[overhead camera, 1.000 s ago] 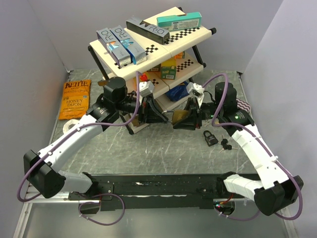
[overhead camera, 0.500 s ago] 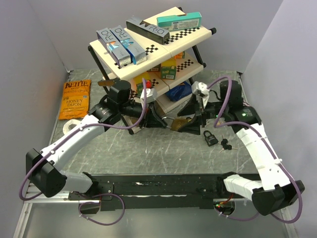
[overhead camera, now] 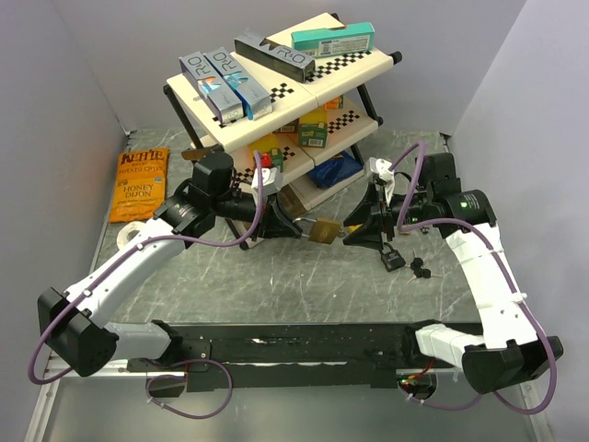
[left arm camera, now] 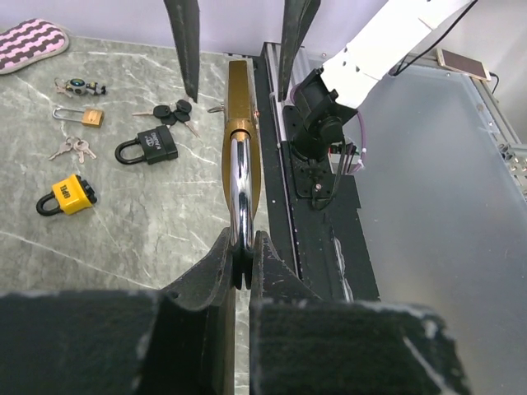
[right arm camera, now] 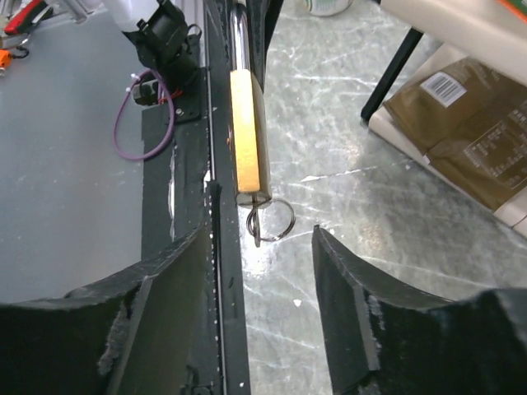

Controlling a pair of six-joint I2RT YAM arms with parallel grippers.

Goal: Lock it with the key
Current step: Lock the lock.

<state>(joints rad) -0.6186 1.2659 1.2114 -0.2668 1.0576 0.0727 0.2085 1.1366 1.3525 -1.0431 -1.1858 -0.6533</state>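
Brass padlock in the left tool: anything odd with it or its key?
Nothing stands out. The brass padlock is held aloft by its steel shackle in the left tool. The silver key, ring attached, sits in the lock's base, at the mouth of the open right tool.

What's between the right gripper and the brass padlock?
The key and its ring, sticking out of the brass padlock, just ahead of the open right gripper; the right wrist view shows it.

top: overhead, far | wrists: close, facing each other | shared: brass padlock (left arm camera: 240,123)
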